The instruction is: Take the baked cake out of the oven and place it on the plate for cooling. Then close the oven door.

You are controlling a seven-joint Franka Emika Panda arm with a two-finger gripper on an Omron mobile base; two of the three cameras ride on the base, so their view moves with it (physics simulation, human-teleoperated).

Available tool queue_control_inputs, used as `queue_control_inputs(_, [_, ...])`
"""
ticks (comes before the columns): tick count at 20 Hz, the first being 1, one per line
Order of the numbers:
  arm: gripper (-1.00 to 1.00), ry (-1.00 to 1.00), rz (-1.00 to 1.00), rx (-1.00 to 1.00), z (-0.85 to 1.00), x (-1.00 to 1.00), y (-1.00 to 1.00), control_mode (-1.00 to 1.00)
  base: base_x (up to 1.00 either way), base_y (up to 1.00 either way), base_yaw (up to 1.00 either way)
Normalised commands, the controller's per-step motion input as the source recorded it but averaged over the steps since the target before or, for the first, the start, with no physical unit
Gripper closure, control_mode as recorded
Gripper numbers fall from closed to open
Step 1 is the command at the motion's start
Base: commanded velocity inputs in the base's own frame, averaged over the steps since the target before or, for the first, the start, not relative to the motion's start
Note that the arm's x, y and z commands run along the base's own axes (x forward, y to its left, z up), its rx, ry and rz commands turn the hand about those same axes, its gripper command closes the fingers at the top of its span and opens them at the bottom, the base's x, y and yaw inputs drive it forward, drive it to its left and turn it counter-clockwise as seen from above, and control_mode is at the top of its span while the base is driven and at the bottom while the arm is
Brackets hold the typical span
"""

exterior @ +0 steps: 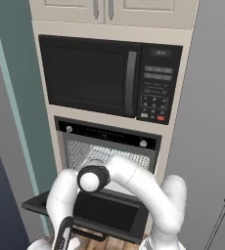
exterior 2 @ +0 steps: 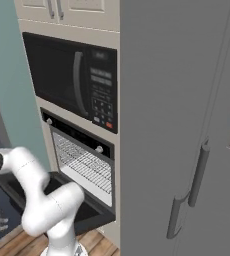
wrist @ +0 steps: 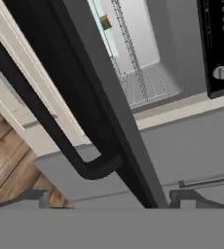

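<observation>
A tall grey refrigerator (exterior 2: 182, 100) is seen at the right, just beside the cream cabinet column. The black microwave (exterior: 109, 78) is set in that column, directly above the oven (exterior: 109, 146). The oven is found open, with silver wire racks (exterior 2: 84, 162) visible in its pale cavity. The oven door (exterior: 104, 210) is lowered to roughly level, and the white arm is bent over it. In the hand view the door's black bar handle (wrist: 50, 129) is crossed diagonally, close to the claw (wrist: 106, 199). The claw is spread wide, with nothing gripped. A small white knob (wrist: 220, 72) is shown on the control strip.
</observation>
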Motion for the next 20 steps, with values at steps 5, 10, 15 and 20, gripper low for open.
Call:
queue_control_inputs(5, [-1.0,-0.11,0.01,0.06,1.0,-0.2,0.08,-1.0,0.0,0.0,0.0])
queue_control_inputs(10, [-1.0,0.05,0.0,0.17,1.0,0.12,-0.28,-1.0,0.0,0.0,0.0])
queue_control_inputs(15, [-1.0,0.11,-0.03,0.17,1.0,0.19,-0.63,-1.0,0.0,0.0,0.0])
queue_control_inputs(20, [-1.0,0.19,-0.04,0.24,1.0,0.0,-0.92,-1.0,0.0,0.0,0.0])
